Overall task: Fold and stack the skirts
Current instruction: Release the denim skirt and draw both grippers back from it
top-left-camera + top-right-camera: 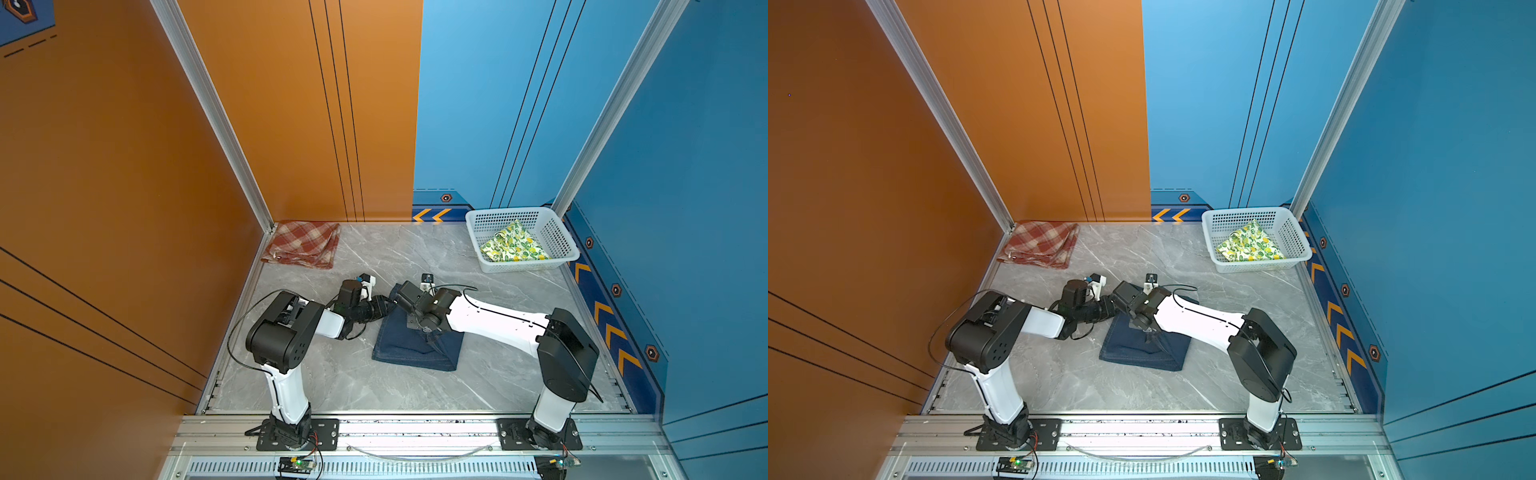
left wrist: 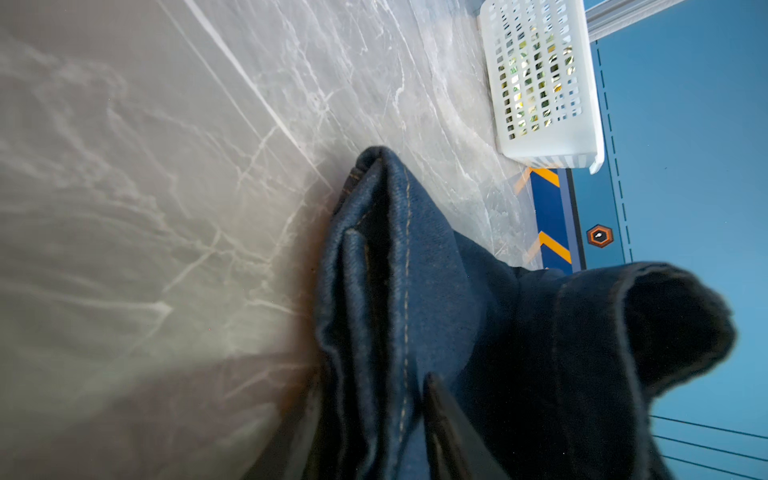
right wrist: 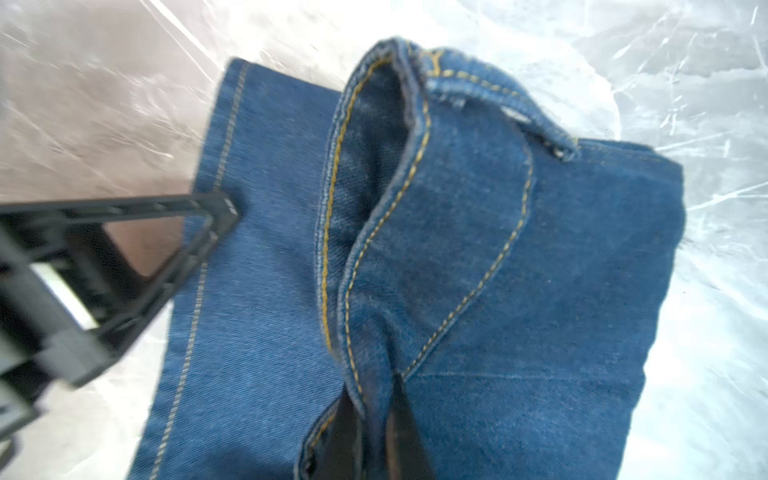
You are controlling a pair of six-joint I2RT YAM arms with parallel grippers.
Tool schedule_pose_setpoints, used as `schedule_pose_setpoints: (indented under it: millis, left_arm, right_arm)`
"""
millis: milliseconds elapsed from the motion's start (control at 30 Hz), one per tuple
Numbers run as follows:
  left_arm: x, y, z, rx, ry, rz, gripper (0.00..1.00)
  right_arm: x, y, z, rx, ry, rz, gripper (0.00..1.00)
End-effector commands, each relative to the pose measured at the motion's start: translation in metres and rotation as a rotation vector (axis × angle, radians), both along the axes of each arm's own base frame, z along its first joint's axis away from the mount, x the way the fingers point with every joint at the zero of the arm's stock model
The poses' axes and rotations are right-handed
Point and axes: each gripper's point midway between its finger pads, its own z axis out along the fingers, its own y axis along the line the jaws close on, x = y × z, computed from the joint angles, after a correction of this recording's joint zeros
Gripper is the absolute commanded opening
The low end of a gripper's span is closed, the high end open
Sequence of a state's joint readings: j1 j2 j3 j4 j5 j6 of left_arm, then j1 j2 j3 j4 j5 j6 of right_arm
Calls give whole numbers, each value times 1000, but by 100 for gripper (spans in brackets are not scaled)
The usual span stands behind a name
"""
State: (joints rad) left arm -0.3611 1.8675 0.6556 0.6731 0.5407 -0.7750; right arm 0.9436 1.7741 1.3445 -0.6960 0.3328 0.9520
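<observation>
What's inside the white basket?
The lemon-print skirt lies bunched in the white basket, covering much of its floor. Whether anything lies beneath it cannot be seen.

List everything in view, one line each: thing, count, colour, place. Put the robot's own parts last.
table: one, grey marble, under everything.
basket: one, white, far right corner of the table.
plaid skirt: one, red and cream, folded, far left corner.
denim skirt: one, dark blue, mid-table.
lemon-print skirt: one, white with yellow and green, inside the basket.
left tool: one, black, at the denim skirt's edge; grip unclear.
right tool: one, black, shut on a raised fold of the denim skirt.
</observation>
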Motion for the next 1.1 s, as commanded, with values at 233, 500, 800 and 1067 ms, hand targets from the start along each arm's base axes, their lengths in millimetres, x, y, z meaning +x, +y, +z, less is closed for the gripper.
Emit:
schedule_pose_setpoints:
  millis: [233, 500, 800, 1067]
  left_arm:
    - [-81, 41, -103, 211, 428, 45, 19]
    - [-82, 41, -104, 211, 432, 44, 12]
    - [-82, 42, -104, 209, 432, 46, 10]
    - [-81, 45, -102, 204, 429, 59, 10]
  right_arm:
    - [1, 49, 27, 250, -25, -37, 0]
    - [3, 84, 17, 351, -10, -37, 0]
    - [2, 103, -18, 435, 39, -83, 4]
    - [6, 90, -8, 456, 5, -93, 47]
